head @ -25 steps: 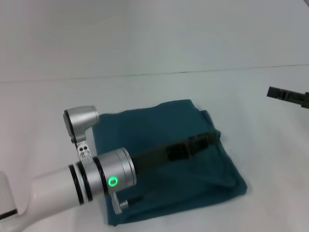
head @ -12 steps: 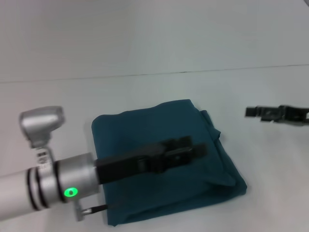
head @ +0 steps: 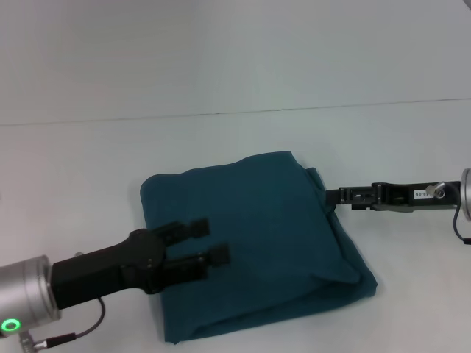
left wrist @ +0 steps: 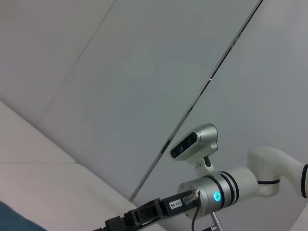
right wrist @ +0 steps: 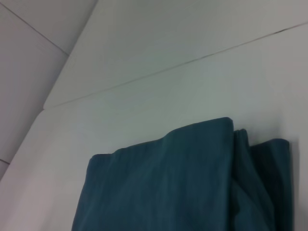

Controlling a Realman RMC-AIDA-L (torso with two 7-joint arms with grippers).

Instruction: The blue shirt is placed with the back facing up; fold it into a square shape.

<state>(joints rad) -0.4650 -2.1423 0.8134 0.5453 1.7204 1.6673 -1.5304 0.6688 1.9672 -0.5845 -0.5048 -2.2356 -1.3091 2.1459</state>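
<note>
— Two end effectors in view? Where's the shirt [head: 254, 246]?
— Yep. Shirt's folded into a rough square, lying mid white surface [head: 88, 162].
— Left end effector [head: 208, 242]?
— Over the shirt's near-left part, fingers spread, nothing held.
— Right end effector [head: 333, 197]?
— At the shirt's right edge, near the far corner. Can't tell if it's clenched.

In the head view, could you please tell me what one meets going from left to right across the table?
left gripper, open above the near left part of the shirt → blue shirt, folded → right gripper at the shirt's right edge.
</note>
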